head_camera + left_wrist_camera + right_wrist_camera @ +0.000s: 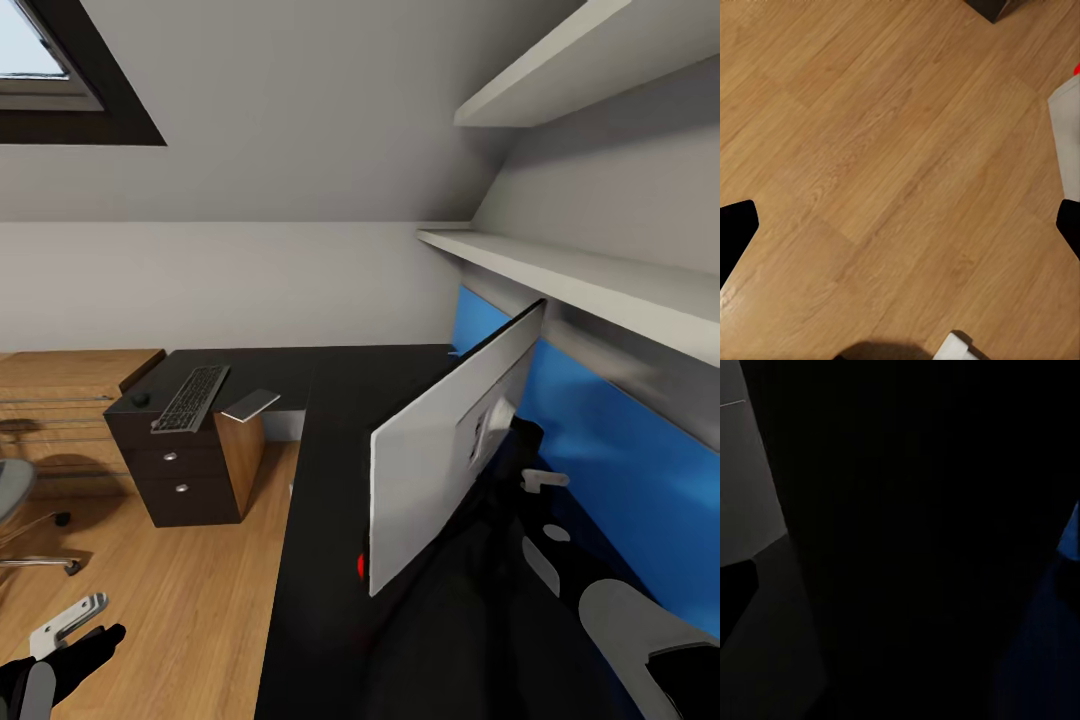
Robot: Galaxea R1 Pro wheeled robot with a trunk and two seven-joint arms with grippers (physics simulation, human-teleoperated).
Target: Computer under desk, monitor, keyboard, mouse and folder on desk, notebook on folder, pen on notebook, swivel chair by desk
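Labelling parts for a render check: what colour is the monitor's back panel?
Pale grey-white on the monitor, with a red dot at its lower corner; head view shows it best.

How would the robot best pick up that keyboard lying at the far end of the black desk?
Probably from above, pinching the keyboard across its narrow width near the middle. It lies flat and slim on the desk, so its long edges are the easiest parts for fingers to close on.

Count: desk [330, 560] 1 | monitor [440, 470] 1 | keyboard [191, 398] 1 | mouse [140, 400] 1 | notebook [250, 404] 1 | swivel chair [15, 500] 1, left edge | wall shelves [600, 280] 2, upper right | drawer fronts [175, 472] 3 | window [60, 70] 1, upper left
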